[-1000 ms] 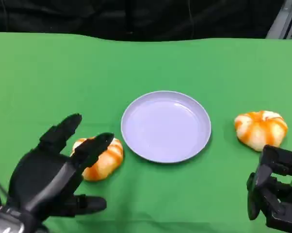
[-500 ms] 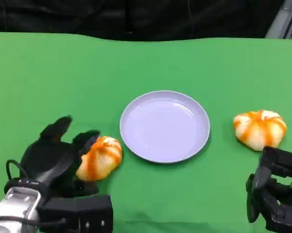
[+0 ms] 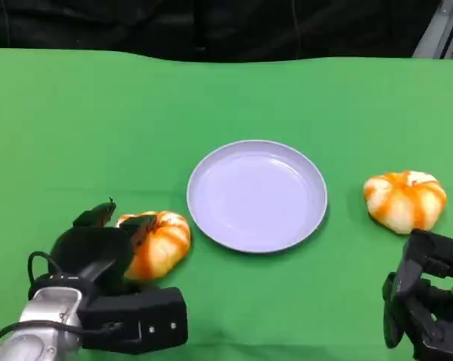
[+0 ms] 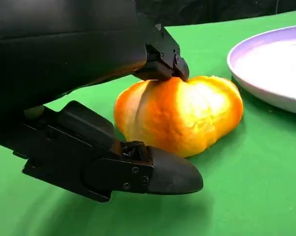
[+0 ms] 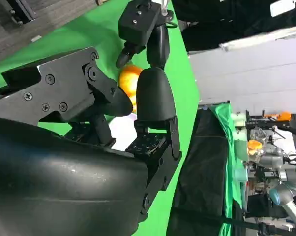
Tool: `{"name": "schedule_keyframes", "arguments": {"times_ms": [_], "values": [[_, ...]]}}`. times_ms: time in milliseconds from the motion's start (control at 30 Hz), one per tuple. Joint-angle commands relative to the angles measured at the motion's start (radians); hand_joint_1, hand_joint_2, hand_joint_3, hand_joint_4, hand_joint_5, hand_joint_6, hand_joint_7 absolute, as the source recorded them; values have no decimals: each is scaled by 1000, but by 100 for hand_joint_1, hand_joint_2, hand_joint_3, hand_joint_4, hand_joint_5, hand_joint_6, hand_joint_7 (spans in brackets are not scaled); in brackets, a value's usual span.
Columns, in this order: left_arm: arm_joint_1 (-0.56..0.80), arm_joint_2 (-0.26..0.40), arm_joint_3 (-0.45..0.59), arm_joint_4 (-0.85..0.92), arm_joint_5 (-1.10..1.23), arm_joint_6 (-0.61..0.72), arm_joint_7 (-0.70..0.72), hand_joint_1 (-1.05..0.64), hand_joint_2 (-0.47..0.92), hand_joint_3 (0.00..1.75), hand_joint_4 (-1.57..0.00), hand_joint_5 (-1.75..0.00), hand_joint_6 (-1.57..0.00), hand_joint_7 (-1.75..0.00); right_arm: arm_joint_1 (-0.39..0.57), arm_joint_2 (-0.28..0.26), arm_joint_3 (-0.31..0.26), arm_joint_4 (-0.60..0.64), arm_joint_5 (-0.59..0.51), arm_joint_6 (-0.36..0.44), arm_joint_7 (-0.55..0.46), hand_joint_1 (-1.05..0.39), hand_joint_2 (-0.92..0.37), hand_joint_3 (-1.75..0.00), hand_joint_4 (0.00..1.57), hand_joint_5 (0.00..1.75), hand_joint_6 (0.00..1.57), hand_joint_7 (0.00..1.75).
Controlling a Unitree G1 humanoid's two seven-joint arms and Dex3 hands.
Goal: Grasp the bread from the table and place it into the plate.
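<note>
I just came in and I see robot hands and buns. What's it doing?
The robot is trying to put bread on a plate. Its left hand is open around one orange-striped bun, which is on the green table beside the pale purple plate. A finger touches the top of the bun and another reaches along its side. The plate has nothing on it yet. A second bun sits on the other side of the plate, just beyond the right hand, which isn't touching it.

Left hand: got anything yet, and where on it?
The left hand is still open around the left bread: one finger touches its top, another lies low beside it. It still sits on the table, so no firm hold shows.
</note>
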Motion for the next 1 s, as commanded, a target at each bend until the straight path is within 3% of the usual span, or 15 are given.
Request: {"name": "schedule_keyframes", "arguments": {"times_ms": [33, 167, 200, 267, 300, 367, 500, 533, 567, 600, 700, 767, 1000], "values": [[-22, 16, -20, 33, -18, 2, 37, -92, 92, 47, -14, -3, -37, -2, 8, -16, -3, -32, 1, 13, -8, -3, -71, -104, 79, 175, 65, 166], [-27, 20, -31, 42, -28, 3, 49, -92, 92, 48, -15, -3, -37, -1, 9, -17, -3, -36, 0, 16, -9, -3, -71, -104, 79, 175, 65, 166], [-23, 16, -25, 45, -41, -8, 71, -86, 92, 47, -20, -5, -40, -2, 11, -17, -3, -40, -3, 20, -13, -3, -71, -104, 79, 175, 65, 166], [-19, 10, -15, 59, -67, -35, 129, -65, 92, 39, -40, -9, -49, -3, 12, -16, -2, -45, -7, 23, -17, -3, -71, -104, 79, 175, 65, 166], [-18, 6, -8, 72, -85, -61, 168, -43, 92, 33, -60, -12, -62, -6, 11, -14, -1, -44, -7, 21, -17, -3, -71, -104, 79, 175, 65, 166], [-20, 2, 1, 92, -112, -95, 221, -20, 92, 28, -87, -16, -80, -8, 11, -12, -1, -43, -6, 17, -17, -3, -71, -104, 80, 175, 66, 166], [-25, 13, 11, 119, -148, -167, 298, -9, 92, 26, -114, -28, -103, -16, 11, -16, -2, -46, -6, 24, -19, -3, -71, -104, 80, 175, 66, 166], [-23, 21, 19, 115, -164, -187, 302, -7, 92, 36, -103, -90, -116, -28, 11, -16, -2, -47, -6, 24, -20, -3, -71, -103, 80, 175, 66, 166], [-21, 28, 27, 109, -175, -199, 301, -7, 91, 42, -91, -129, -111, -57, 11, -16, -2, -47, -4, 24, -19, -3, -71, -103, 80, 175, 66, 166], [-19, 32, 32, 104, -184, -205, 298, -7, 88, 49, -81, -156, -96, -97, 11, -16, -2, -47, -2, 24, -19, -3, -71, -103, 79, 175, 66, 165], [-15, 38, 59, 65, -211, -199, 287, -8, 81, 61, -73, -173, -73, -149, 11, -17, -2, -42, -6, 14, -16, -3, -70, -103, 80, 175, 66, 165], [-16, 43, 70, 46, -220, -200, 292, -8, 78, 66, -73, -174, -70, -154, 12, -16, -3, -41, -7, 13, -17, -3, -70, -102, 80, 175, 66, 165], [-43, 62, 112, -68, -220, -187, 282, -7, 71, 81, -76, -175, -75, -142, 10, -17, -7, -38, 1, 12, -11, -2, -71, -102, 80, 175, 67, 165]]}}
